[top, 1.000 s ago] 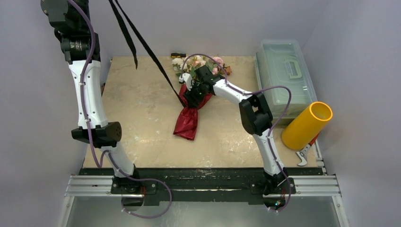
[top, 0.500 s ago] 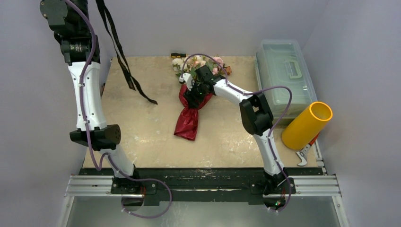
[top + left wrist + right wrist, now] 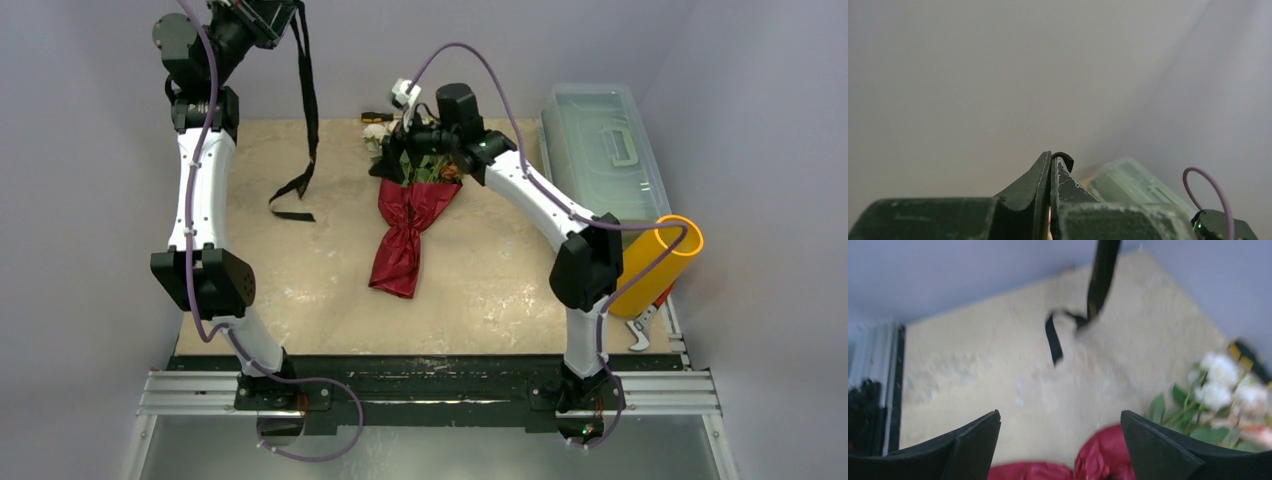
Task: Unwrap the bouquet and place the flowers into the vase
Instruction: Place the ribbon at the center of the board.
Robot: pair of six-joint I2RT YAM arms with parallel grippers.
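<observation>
Where grey walls (image 3: 450, 50) close in, the beige table (image 3: 300, 270) bears the bouquet (image 3: 405, 225).

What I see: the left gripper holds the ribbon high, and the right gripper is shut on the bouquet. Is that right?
Not quite. The right gripper is open over the bouquet, gripping nothing, as the right wrist view shows. The left gripper does hold the ribbon high.
</observation>
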